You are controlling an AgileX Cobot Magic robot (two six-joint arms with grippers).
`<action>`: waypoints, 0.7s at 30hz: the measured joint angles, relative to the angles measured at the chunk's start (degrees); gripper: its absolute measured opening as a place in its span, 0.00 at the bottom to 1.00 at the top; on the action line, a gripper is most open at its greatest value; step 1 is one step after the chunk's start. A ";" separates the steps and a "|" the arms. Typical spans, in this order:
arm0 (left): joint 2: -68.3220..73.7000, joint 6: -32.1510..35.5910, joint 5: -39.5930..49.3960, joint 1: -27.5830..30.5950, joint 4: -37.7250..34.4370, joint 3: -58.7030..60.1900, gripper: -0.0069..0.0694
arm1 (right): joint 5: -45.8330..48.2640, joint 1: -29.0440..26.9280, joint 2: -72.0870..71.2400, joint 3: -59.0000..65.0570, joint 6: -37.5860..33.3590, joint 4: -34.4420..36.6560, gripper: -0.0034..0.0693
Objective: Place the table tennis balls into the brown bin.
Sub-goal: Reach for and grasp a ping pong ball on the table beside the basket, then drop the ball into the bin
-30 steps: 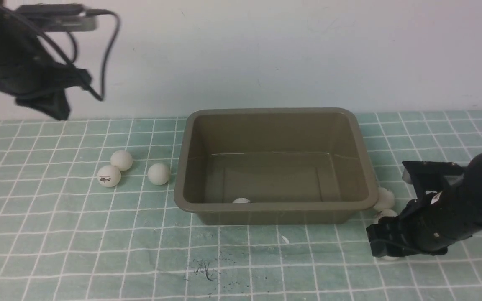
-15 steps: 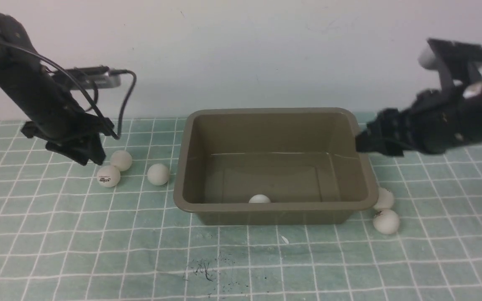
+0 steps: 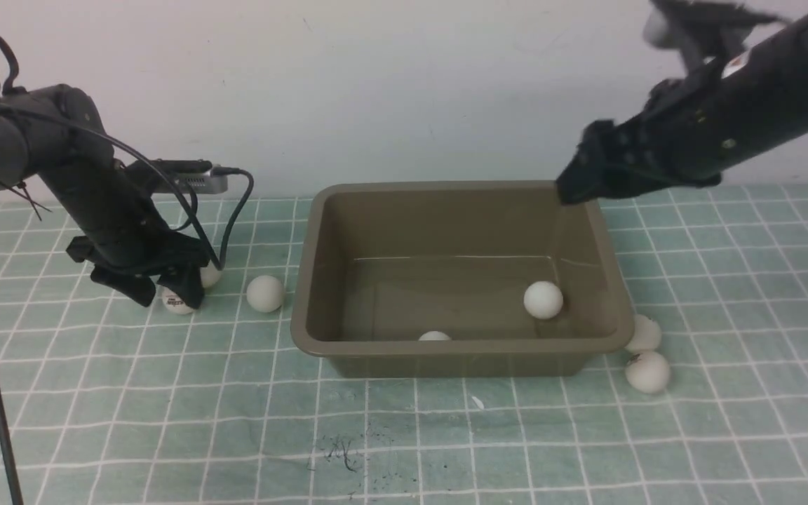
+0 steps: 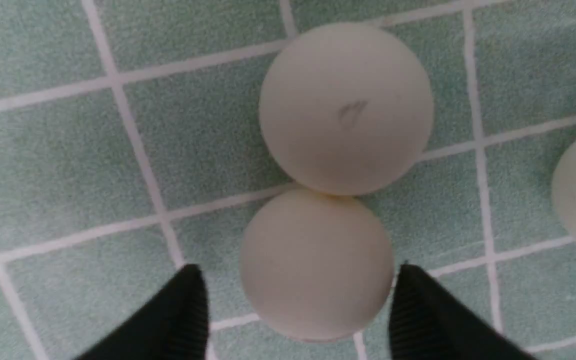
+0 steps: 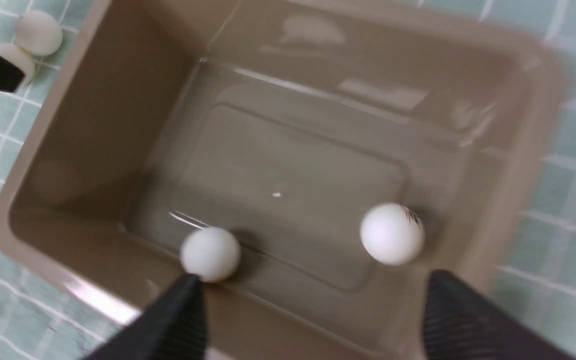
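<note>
Green cloth [image 3: 95, 421] ruled in white squares is covering the table, and a pale wall is standing behind it. I am holding my left gripper [image 4: 298, 272] low over that cloth with its jaws apart, straddling the nearest ball [image 4: 316, 265] without pinching it yet. I am judging that the spread is there so the fingers can take this one alone, since a second ball [image 4: 346, 107] is touching it and a third ball [image 3: 265, 293] is lying near, toward the brown bin [image 3: 446, 348]. My right gripper [image 5: 313, 277] is hanging above the bin's far right corner, jaws wide and empty, probably high so that a drop lands inside. Two table tennis balls are lying in the bin, the inner ball [image 5: 210, 254] and the marked ball [image 5: 392, 233], while a right-side pair [image 3: 647, 371] is resting just beside its right wall. Dark print is showing on the nearest ball and a dark-red smudge on the marked ball; I am reading no brand, both being too small.
</note>
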 joint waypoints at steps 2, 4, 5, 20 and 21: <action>-1.15 -0.75 1.79 0.00 2.15 0.00 0.49 | 2.64 -0.86 -3.78 0.17 3.09 -6.38 0.44; -2.79 -0.96 3.30 0.00 2.97 0.00 0.50 | 3.13 -1.96 -6.50 1.38 5.74 -10.82 0.28; -3.05 -0.96 3.46 0.00 3.03 0.00 0.50 | 3.13 -2.14 -6.82 1.62 6.07 -11.36 0.25; -13.97 4.98 1.16 -13.30 -11.02 -0.17 0.51 | -7.20 -8.85 -4.75 26.59 6.37 -2.54 0.40; -13.41 4.98 0.57 -14.19 -11.08 -0.17 0.53 | -8.07 -8.78 -3.43 26.59 5.87 -1.69 0.46</action>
